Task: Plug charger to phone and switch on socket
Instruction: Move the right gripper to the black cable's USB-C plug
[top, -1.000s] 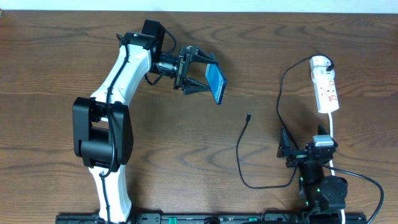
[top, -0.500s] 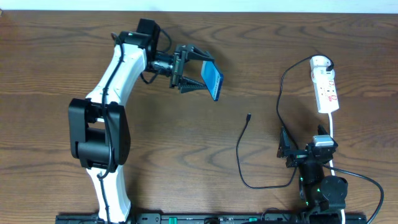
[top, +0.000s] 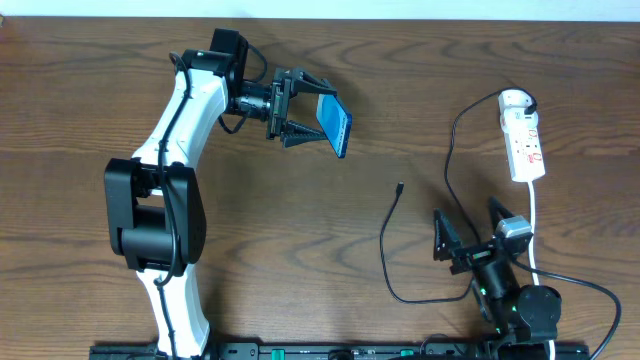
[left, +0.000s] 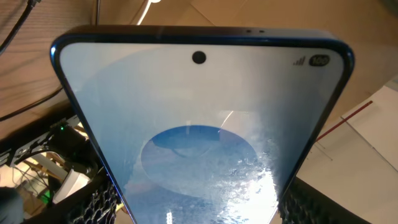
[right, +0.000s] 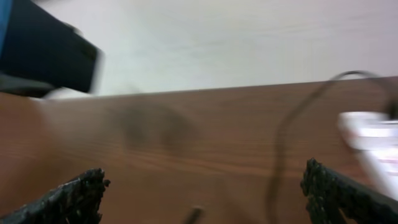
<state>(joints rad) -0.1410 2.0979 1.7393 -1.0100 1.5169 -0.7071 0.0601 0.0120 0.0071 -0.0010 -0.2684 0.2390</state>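
Note:
My left gripper (top: 318, 112) is shut on the phone (top: 338, 126) and holds it on edge above the far middle of the table. In the left wrist view the phone's blue screen (left: 199, 124) fills the frame, with a black finger against each long edge. The charger, a thin black cable (top: 383, 245), lies loose with its small plug tip (top: 399, 187) on the wood. Its other end runs up to the white socket (top: 524, 140) at the far right. My right gripper (top: 468, 224) stands open near the front edge, right of the cable. The blurred right wrist view shows the tip (right: 196, 213) low between the fingers.
The socket's white cord (top: 536, 215) runs toward the front past my right arm. A black cable (top: 585, 290) loops by the right arm's base. The white left arm (top: 185, 130) spans the left side. The table's far edge meets a pale wall (right: 236, 43).
The left gripper has carried the phone toward the far edge and slightly left. The right gripper has turned and shifted left, its spread fingers now showing from above.

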